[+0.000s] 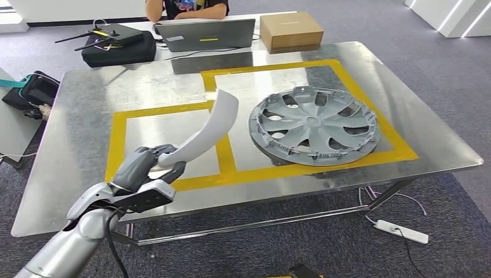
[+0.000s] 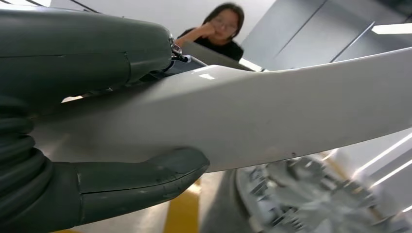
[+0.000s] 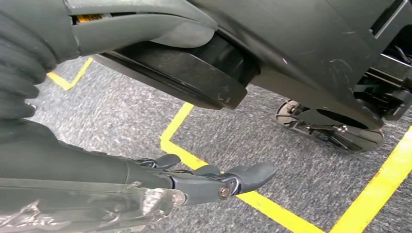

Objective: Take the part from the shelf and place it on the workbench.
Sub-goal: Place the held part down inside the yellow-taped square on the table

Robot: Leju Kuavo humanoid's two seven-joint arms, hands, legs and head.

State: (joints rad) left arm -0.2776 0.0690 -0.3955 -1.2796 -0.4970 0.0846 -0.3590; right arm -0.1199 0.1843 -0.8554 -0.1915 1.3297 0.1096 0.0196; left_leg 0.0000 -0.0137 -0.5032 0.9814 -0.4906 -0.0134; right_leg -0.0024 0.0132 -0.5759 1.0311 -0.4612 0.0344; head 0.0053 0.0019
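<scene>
Left hand grips one end of the curved white part, which arcs up and away from it over the desk, above the yellow-taped box. Pick done; set-down and release left. Right hand hangs empty over the floor, fingers loosely extended.

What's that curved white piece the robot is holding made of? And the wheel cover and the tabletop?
The curved piece in the left hand looks like smooth moulded plastic with a satin white or pale grey finish and soft sheen. The wheel cover seems to be matte grey plastic, judging by its thin moulded spokes and clips. The tabletop looks like brushed sheet metal: dull, streaky reflections.
</scene>
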